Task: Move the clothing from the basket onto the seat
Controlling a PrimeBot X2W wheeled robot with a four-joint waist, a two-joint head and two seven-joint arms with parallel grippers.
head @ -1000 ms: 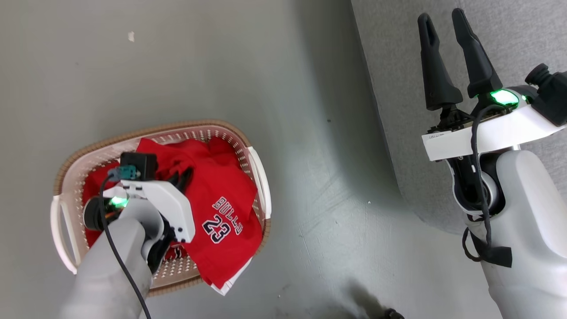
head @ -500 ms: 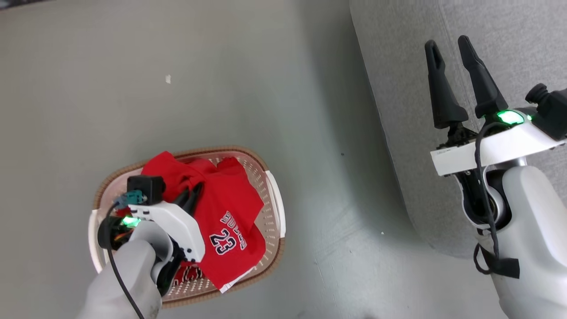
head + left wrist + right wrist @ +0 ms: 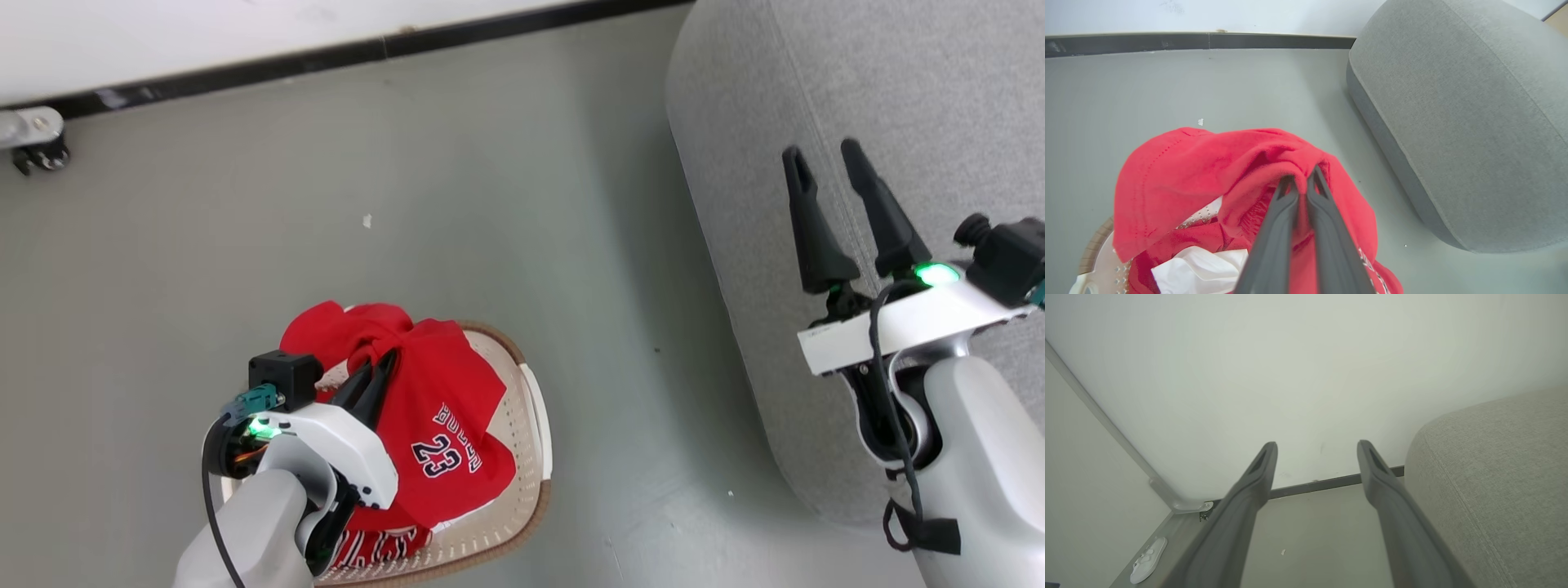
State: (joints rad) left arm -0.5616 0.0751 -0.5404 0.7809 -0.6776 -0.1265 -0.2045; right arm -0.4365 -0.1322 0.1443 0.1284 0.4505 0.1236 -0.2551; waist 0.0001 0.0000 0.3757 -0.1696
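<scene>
Nearest, at the bottom of the head view, the left gripper [image 3: 385, 358] is clenched on a bunched fold of the red jersey [image 3: 445, 408]. The left wrist view shows the two dark fingers pressed together with a ridge of the fabric pinched at their tips [image 3: 1300, 181]. The jersey hangs from that pinch, its numbered panel draping down over the basket [image 3: 535, 425], where a second red garment [image 3: 375, 547] lies on the bottom. The clothing, then, is all over or in the basket, none of it on the seat.

Beyond the basket lies a stretch of bare floor [image 3: 490, 204], and across it, to the robot's right and well apart, stands the grey seat [image 3: 857, 98]. The right gripper [image 3: 820, 155] hovers over the seat's edge, released and holding nothing.

The hazards, as I judge them: the hold takes only a small fold (soft cloth slides easily), so a quick swing could pull it free and drop the jersey on the floor. The trailing hem could also catch the basket's rim or drag the second garment with it, tipping the light basket. Farthest off, a dark skirting [image 3: 490, 28] runs along the wall.
</scene>
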